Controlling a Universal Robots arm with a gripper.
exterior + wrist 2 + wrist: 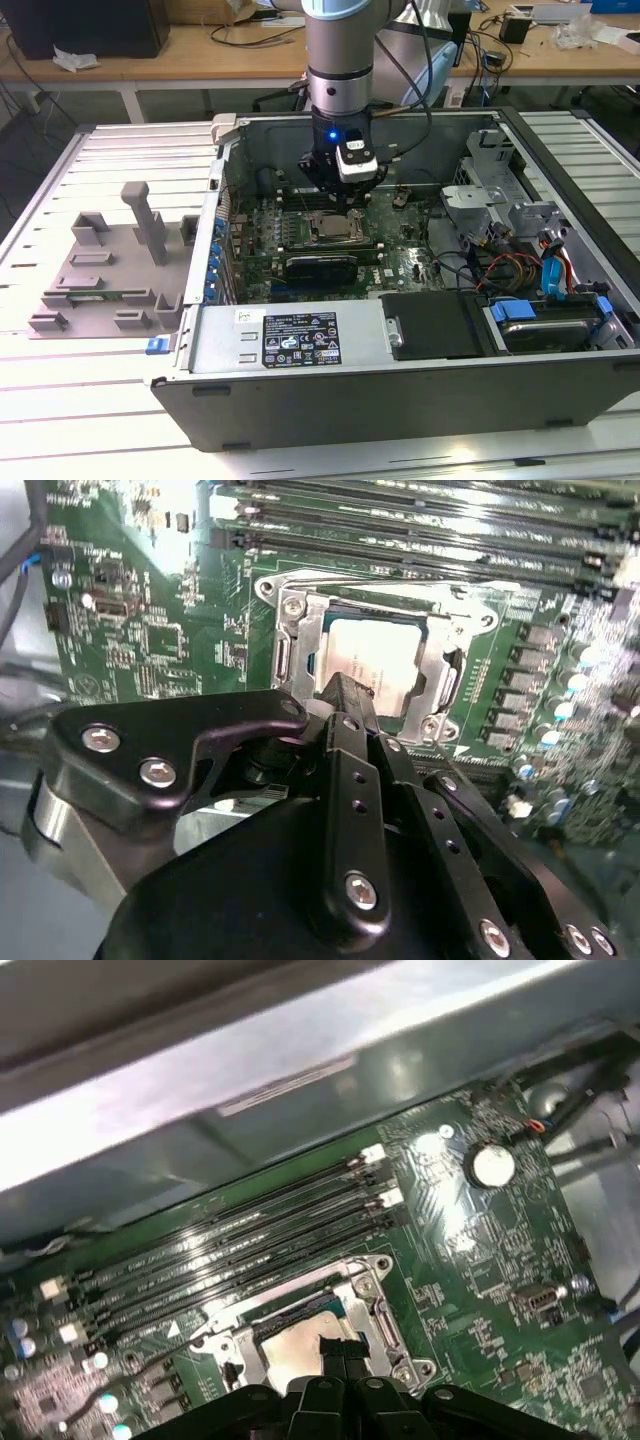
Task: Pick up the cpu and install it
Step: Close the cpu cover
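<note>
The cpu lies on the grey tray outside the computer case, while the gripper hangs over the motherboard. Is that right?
Not quite. The cpu is not on the grey tray; it sits in the socket on the motherboard inside the case, as the second wrist view shows. The gripper does hang over the motherboard, right above the cpu.

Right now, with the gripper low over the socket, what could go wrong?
1. The gripper hangs at the edge of the cpu; a sideways drift could knock the chip askew in the socket frame.
2. I cannot tell whether the cpu lies fully flat; pressing down might jam it against the socket frame.
</note>
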